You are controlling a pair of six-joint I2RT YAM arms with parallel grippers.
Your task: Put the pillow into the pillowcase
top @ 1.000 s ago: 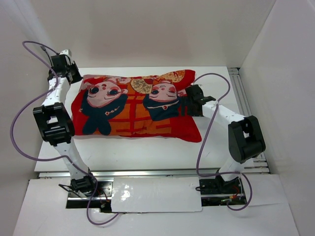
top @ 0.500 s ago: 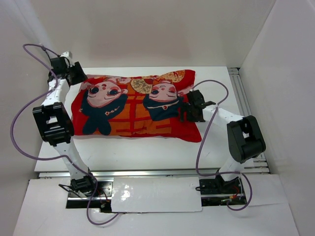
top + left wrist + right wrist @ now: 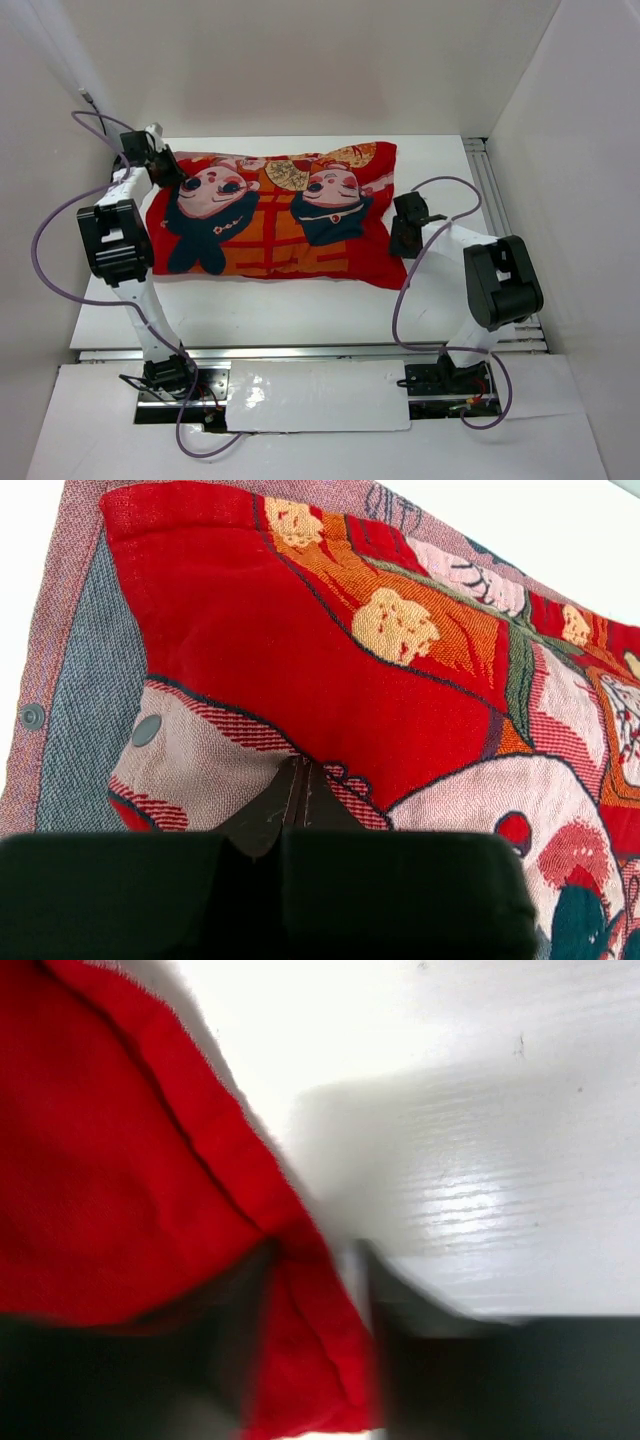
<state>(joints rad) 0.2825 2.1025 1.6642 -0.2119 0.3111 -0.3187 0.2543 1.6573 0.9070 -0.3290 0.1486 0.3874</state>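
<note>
The puffy red pillowcase (image 3: 270, 225) lay dolls-up on the white table (image 3: 300, 300) (the pillow itself was hidden). The left gripper (image 3: 297, 780) had its jaws squeezed together, touching the far left corner. The right gripper (image 3: 318, 1360) had its jaws apart around the right edge, beside a purple cable (image 3: 405, 290).

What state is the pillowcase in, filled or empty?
Filled, apparently: the pillowcase bulges plump, and no pillow shows outside it.

No readable text shows on the pillowcase (image 3: 270, 230).
</note>
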